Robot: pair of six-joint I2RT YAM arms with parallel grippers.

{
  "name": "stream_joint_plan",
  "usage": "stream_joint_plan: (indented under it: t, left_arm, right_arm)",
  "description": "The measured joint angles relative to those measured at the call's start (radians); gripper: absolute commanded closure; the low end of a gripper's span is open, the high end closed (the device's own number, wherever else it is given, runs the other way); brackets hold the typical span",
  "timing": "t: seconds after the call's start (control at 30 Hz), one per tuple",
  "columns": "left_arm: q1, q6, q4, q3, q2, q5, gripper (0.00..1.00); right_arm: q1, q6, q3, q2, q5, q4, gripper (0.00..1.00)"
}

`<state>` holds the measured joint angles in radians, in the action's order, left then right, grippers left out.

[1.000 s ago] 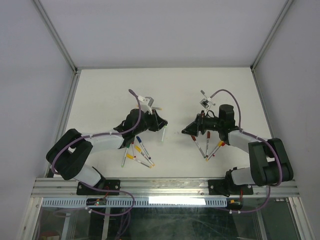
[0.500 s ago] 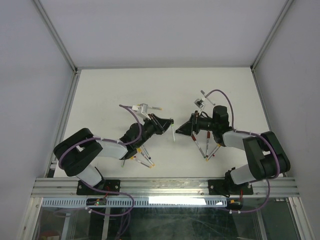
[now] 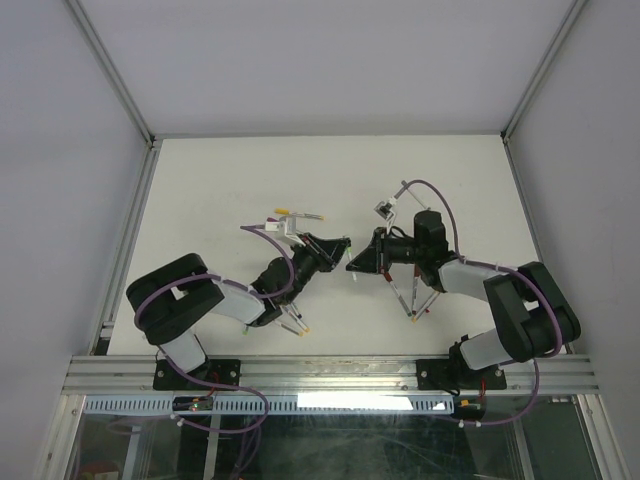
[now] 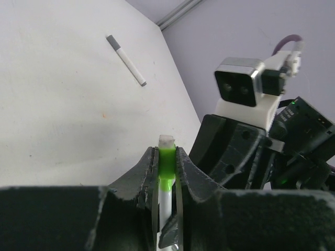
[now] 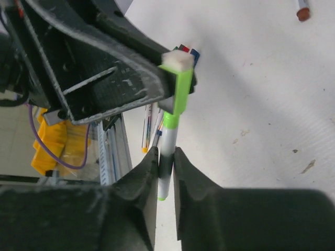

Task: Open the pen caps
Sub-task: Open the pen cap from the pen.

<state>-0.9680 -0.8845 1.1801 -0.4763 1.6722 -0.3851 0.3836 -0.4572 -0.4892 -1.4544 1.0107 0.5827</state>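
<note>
Above the middle of the table, my two grippers meet on one white pen. My left gripper (image 3: 338, 246) (image 4: 166, 152) is shut on its green cap (image 4: 167, 162) (image 5: 180, 89), whose whitish end pokes out past the fingertips. The white barrel (image 5: 168, 144) runs down from the cap into my right gripper (image 3: 353, 266) (image 5: 166, 159), which is shut on it. The cap is seated on the barrel. In the top view the pen itself is visible between the two grippers.
A pile of pens (image 3: 290, 318) lies under my left arm, and a few more pens (image 3: 410, 296) under my right arm. One pen (image 3: 300, 214) (image 4: 126, 60) lies alone further back. A red-capped pen (image 5: 302, 10) lies at the far right of the right wrist view.
Both grippers have come together over the middle of the table. My right gripper, open a moment ago, has shut on the barrel of the pen held by the left.
</note>
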Motion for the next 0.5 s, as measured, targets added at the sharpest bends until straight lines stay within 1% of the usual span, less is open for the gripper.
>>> stream_joint_plan:
  t: [0.03, 0.1, 0.13, 0.3, 0.37, 0.43, 0.5]
  left_arm:
    - [-0.002, 0.000, 0.010, 0.000, 0.004, -0.002, 1.00]
    - [-0.002, 0.002, 0.027, 0.000, 0.009, -0.006, 1.00]
    - [-0.003, 0.003, 0.034, 0.000, 0.012, -0.007, 0.98]
    - [-0.003, 0.017, 0.085, 0.019, 0.014, -0.005, 0.46]
    - [-0.008, 0.038, 0.114, 0.046, 0.008, 0.005, 0.31]
    - [-0.008, 0.067, 0.129, 0.086, -0.013, 0.017, 0.19]
    - [-0.008, 0.101, 0.133, 0.129, -0.056, 0.030, 0.05]
  right_arm:
    - [0.003, 0.008, -0.005, 0.000, -0.002, -0.011, 1.00]
    - [0.002, 0.008, -0.015, 0.000, -0.009, -0.038, 1.00]
    - [0.002, 0.011, -0.020, 0.000, -0.010, -0.050, 1.00]
    - [0.003, 0.030, -0.058, 0.000, 0.006, -0.120, 1.00]
    - [0.007, 0.037, -0.076, 0.000, 0.010, -0.154, 1.00]
    - [0.007, 0.042, -0.101, 0.000, 0.020, -0.203, 1.00]
    - [0.007, 0.129, -0.144, 0.000, 0.051, -0.300, 1.00]
